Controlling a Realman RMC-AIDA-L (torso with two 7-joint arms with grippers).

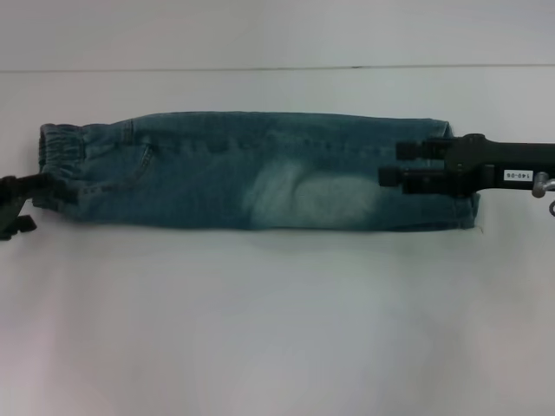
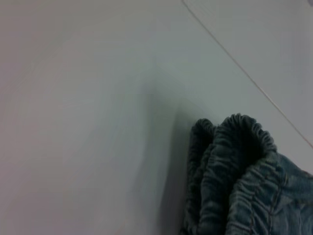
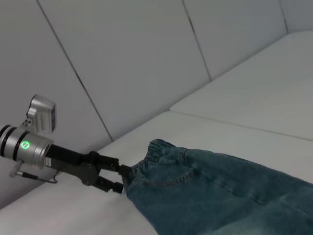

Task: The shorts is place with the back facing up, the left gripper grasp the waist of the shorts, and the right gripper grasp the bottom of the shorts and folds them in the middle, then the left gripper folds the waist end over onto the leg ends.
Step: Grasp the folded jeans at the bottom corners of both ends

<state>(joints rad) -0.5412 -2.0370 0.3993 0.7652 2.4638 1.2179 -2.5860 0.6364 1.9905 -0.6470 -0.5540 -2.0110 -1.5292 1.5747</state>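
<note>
The shorts (image 1: 260,169) lie in a long strip, already doubled lengthwise, on the white table (image 1: 277,329). The left gripper (image 1: 26,204) is open at the elastic waist (image 1: 61,143), ready, I'd guess, to carry that end over. The right gripper (image 1: 390,165) rests above the leg ends, its fingers seemingly apart and holding nothing

The faded blue denim shorts (image 1: 260,173) lie flat on the white worktop (image 1: 277,329), folded lengthwise into a long narrow strip. Their gathered elastic waist (image 1: 59,149) points to the robot's left and the leg ends (image 1: 460,204) to its right. A pale worn patch shows on the cloth toward the leg end.
</note>
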